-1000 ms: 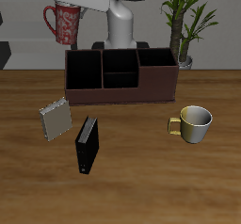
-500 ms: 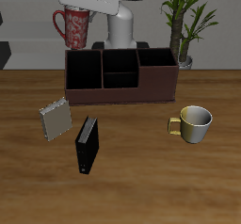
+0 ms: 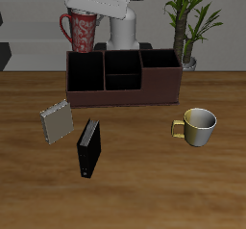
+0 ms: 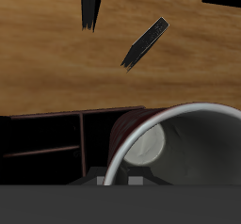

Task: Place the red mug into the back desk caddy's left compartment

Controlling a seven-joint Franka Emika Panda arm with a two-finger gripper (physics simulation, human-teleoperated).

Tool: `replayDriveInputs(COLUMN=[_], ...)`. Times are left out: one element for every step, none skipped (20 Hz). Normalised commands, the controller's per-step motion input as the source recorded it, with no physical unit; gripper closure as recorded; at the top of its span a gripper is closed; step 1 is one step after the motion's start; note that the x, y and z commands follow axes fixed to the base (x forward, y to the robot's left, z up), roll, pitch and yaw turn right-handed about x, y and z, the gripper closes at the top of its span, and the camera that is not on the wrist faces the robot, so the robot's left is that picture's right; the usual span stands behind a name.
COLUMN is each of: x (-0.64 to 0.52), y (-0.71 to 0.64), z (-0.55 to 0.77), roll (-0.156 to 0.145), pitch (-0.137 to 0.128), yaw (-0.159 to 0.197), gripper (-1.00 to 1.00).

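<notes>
The red mug (image 3: pixel 81 31), red with a pale speckled pattern, hangs upright in my gripper (image 3: pixel 90 18), which is shut on its rim. It is above and slightly behind the end of the back desk caddy (image 3: pixel 123 94), a long dark brown box. The black-lined left compartment (image 3: pixel 86 71) lies just below the mug and is empty. In the wrist view the mug's pale rim and grey inside (image 4: pixel 179 143) fill the lower right of the frame, with the caddy's dark sections (image 4: pixel 47 138) beside it. My fingertips show at the bottom there.
A whitish-grey mug (image 3: pixel 199 126) with a yellow handle stands on the wooden table nearer the front. A grey book (image 3: pixel 57 121) and a black book (image 3: pixel 88 147) stand in front of the caddy. A potted plant (image 3: pixel 187 21) is behind the caddy's other end.
My gripper has carried the red mug sideways toward the caddy and slightly lower. It is now nearly over the left compartment. Nothing else moved.
</notes>
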Motion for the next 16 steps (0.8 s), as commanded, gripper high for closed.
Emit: replayDriveInputs(x=[0.04,0.04,0.11,0.09,0.06,0.09,0.05,0.05,0.07,0.08,0.03,-0.04,0.04,-0.03,0.01,0.04], y=[0.08,0.16,-0.07,0.27,0.07,-0.01,0.13,-0.21,0.28,-0.27,0.22,0.15,-0.13,0.08,0.00,0.15], z=[-0.06,-0.07,-0.05,-0.10,-0.03,0.00,-0.05,0.01,-0.09,0.02,-0.11,-0.13,0.02,-0.07,-0.10,-0.12], roll=[-0.023,0.009,0.012,-0.001,0.000,-0.013,0.027,0.000,-0.037,0.000,0.054,-0.029,0.000,0.026,-0.014,0.043], pitch=[0.031,-0.004,0.023,0.029,-0.008,-0.012,0.014,0.000,-0.008,0.000,0.025,0.019,0.000,0.006,0.003,0.018], yaw=[-0.074,-0.010,0.015,-0.042,0.015,-0.008,-0.019,0.000,-0.053,0.000,0.026,-0.105,0.000,-0.006,-0.028,0.010], gripper=[1.00,1.00,1.00,1.00,1.00,1.00,1.00,1.00,1.00,1.00,1.00,1.00,1.00,1.00,1.00,1.00])
